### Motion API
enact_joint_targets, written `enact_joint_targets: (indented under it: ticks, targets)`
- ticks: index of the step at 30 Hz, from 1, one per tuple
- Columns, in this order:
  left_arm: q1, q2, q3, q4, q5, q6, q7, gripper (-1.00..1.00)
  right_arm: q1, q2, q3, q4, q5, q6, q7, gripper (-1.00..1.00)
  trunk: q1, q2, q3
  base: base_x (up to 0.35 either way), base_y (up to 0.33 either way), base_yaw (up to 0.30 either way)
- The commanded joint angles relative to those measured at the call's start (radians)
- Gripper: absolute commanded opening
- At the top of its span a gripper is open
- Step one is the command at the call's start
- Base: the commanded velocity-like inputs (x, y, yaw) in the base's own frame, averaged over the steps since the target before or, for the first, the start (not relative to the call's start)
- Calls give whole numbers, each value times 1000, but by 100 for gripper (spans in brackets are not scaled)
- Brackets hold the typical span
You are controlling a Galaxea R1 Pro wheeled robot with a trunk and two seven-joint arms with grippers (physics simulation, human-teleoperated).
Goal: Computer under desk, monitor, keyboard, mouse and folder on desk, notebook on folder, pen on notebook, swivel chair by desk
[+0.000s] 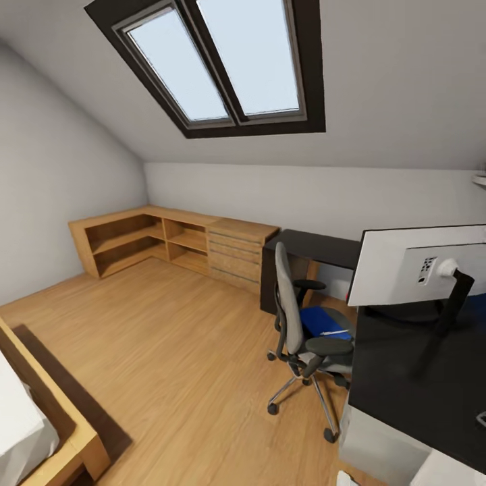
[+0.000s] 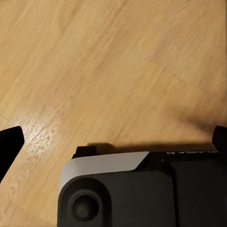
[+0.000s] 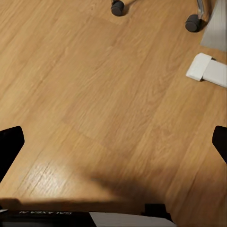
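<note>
An attic bedroom under a sloped ceiling with a skylight [image 1: 223, 64]. A low wooden shelf unit [image 1: 135, 239] runs along the far wall into a light drawer chest [image 1: 236, 256], and beside that starts the black counter [image 1: 405, 378], which turns and fills the near right corner. The swivel chair [image 1: 304, 331] stands on the wooden floor [image 1: 175, 351] just beside the counter, in the bend of it, its back toward the room. The blue folder [image 1: 320, 320] lies on its seat, with a thin white stick, probably the pen [image 1: 334, 332], on top; a notebook cannot be made out. The monitor [image 1: 412, 263] stands on the counter, pale back showing, cut off by the right edge. A bed corner [image 1: 47, 432] sits at lower left.

The left tool [image 2: 113, 137] hangs over bare floor, its dark fingertips [image 2: 9, 142] at the picture's edges, spread wide with nothing between. The right tool [image 3: 113, 142] is likewise wide and empty; its view catches two chair casters [image 3: 117, 7] and a white leg foot [image 3: 198, 66] on the floor.
</note>
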Motion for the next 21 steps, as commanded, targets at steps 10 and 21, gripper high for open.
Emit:
enact_joint_targets:
  ticks: [10, 21]
  targets:
    - [0, -1, -1, 1, -1, -3, -1, 100, -1, -1, -5, 2, -7, -4, 11, 100, 0, -1, -6, 206, 164, -114]
    - [0, 0, -1, 1, -1, -3, -1, 100, -1, -4, -3, 2, -6, -6, 18, 100, 0, -1, -7, -106, 173, -266]
